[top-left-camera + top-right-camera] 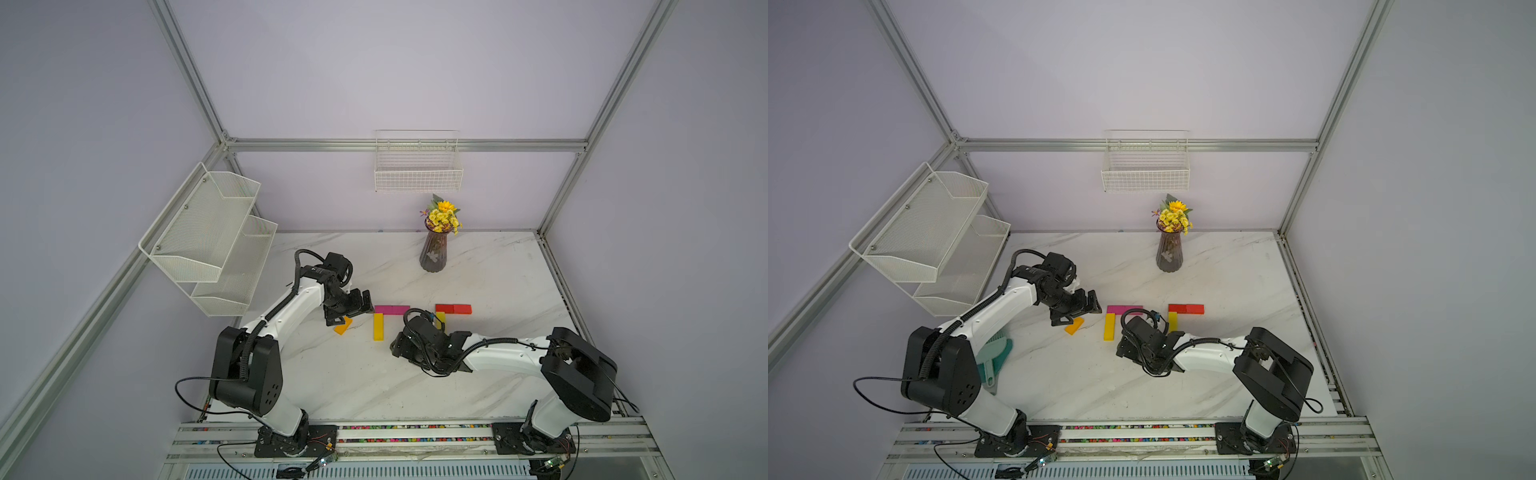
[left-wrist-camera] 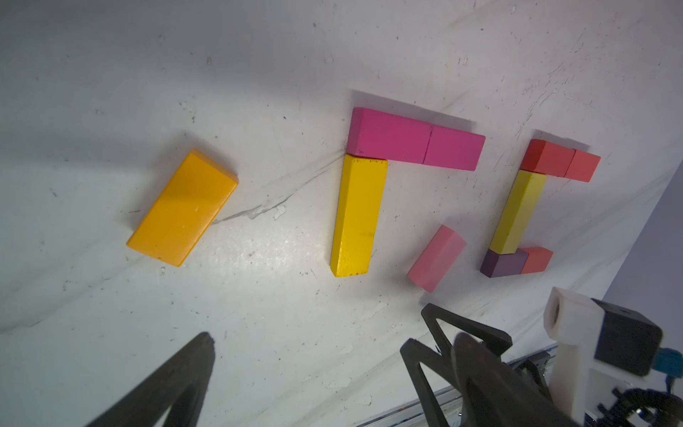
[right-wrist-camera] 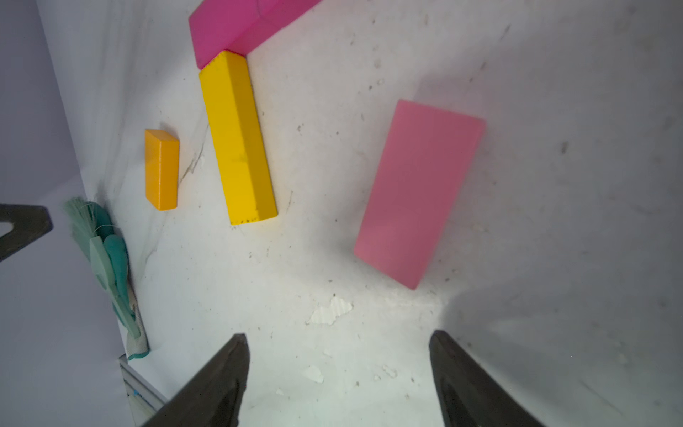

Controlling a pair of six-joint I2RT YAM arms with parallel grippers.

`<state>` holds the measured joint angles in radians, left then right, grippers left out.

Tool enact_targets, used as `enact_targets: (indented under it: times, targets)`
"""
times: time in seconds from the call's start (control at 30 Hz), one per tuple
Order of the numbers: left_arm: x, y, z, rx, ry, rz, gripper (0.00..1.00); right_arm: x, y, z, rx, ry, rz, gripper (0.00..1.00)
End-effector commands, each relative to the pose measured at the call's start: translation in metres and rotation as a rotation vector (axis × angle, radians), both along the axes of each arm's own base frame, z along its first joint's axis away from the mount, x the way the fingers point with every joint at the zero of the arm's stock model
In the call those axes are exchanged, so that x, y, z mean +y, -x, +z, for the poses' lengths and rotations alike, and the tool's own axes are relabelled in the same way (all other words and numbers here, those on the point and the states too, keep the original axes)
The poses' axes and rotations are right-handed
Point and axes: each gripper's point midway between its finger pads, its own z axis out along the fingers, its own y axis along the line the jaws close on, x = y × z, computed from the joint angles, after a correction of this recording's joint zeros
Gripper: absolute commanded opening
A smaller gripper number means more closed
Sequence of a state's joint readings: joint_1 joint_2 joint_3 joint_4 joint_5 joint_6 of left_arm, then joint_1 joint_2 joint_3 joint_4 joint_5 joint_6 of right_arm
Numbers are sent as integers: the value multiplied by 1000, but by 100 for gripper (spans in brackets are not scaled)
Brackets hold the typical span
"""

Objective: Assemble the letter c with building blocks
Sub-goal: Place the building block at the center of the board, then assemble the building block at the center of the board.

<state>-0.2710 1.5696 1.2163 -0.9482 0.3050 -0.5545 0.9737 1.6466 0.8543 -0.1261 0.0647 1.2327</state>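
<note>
Marble table (image 1: 353, 374): left arm reaches in low, gripper (image 1: 352, 311) jaws wide apart and empty, orange block (image 1: 343, 325) just beside its tips. Right arm bends toward centre, gripper (image 3: 338, 332) pointing down, jaws apart, nothing between; pink block (image 3: 419, 194) lies flat just ahead, skewed. Magenta pair (image 1: 391, 309) and yellow bar (image 1: 378, 326) touch in a corner between the arms. Vase (image 1: 432, 253) stands well behind.

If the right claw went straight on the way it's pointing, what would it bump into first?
Most likely the pink block, lying flat just ahead of the open right claw. Nothing else sits between them, though height is hard to judge, so it might skim over.
</note>
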Motion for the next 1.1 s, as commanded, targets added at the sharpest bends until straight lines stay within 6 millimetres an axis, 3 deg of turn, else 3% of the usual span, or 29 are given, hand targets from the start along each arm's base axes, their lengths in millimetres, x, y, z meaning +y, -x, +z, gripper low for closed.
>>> enact_targets:
  times: [0.0,0.2,0.4,0.63,0.8,0.97,1.07]
  targets:
    - [0,-1,14,-57,41,-22,100,-3,-11,4,-31,30,-67,79]
    - [2,1,13,-49,48,-17,100,-6,-15,-2,-34,67,-86,79]
    - [0,-2,9,-39,58,-6,100,16,-25,0,-62,77,0,79]
    - [-1,-6,9,-35,61,-3,100,38,-31,38,-101,63,101,79]
    - [-2,-9,7,-31,63,-4,100,13,-54,57,-151,158,90,79]
    - [-3,-13,7,-31,63,-11,100,-15,-76,42,-81,257,110,80]
    - [0,-15,8,-31,59,-10,100,-16,-78,34,-66,324,166,80]
